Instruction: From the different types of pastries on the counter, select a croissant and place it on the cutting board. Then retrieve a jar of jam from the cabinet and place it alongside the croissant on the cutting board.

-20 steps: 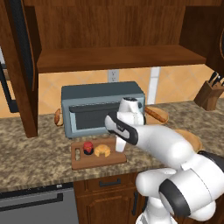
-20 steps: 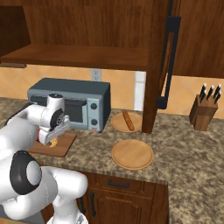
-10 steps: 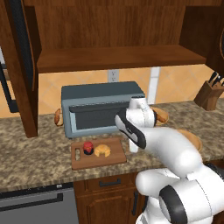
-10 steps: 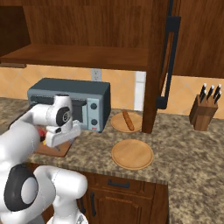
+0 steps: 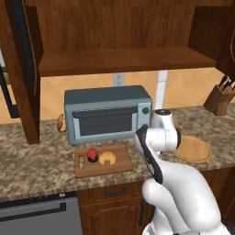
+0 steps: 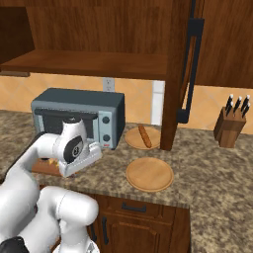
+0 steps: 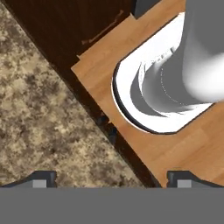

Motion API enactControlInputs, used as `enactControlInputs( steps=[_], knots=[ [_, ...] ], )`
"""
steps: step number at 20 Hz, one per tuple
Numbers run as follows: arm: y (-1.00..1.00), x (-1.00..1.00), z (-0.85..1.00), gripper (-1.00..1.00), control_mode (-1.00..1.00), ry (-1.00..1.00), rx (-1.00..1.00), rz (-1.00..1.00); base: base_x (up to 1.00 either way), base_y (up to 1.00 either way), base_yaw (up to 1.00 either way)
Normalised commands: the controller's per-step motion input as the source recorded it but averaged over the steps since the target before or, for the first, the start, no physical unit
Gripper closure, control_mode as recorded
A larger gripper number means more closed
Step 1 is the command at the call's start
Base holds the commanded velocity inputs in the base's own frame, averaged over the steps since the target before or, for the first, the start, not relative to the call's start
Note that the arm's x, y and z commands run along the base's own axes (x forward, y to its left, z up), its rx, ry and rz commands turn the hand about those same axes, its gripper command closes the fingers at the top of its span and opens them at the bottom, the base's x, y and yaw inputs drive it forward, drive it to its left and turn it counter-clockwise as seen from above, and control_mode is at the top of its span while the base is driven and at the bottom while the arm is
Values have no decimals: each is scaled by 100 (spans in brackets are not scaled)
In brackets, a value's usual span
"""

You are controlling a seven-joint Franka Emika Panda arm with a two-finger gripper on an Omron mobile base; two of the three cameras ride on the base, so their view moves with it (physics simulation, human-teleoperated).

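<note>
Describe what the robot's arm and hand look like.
The arm is glossy white, built of rounded, bulbous segments with dark joint bands. A round black disc marks its wrist in the right base view. The hand ends in two small dark grey, blocky fingertips. No loose cables show.

On the speckled brown-grey granite table (image 6: pixel 207 163) a grey-blue toaster oven (image 6: pixel 79 116) stands at nine o'clock, with the white arm's round wrist joint (image 6: pixel 73 148) in front of it hiding most of a reddish-brown wooden board (image 6: pixel 43 167). A long orange-brown loaf (image 6: pixel 144 136) lies on a round tan plate (image 6: pixel 132 140) at the centre, beside the dark wooden cabinet post (image 6: pixel 172 89). A second, bare round tan plate (image 6: pixel 149 174) sits toward six o'clock, and a wooden knife block (image 6: pixel 229 129) stands at three o'clock.
</note>
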Motion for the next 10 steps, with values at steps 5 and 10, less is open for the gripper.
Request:
enactControlInputs(
  steps=[5, 10],
  knots=[
    [-35, -45, 25, -100, -100, -38, -4, -12, 0, 0, 0],
    [-34, -67, 76, -100, -100, -36, -5, -1, 0, 0, 0]
  ],
)
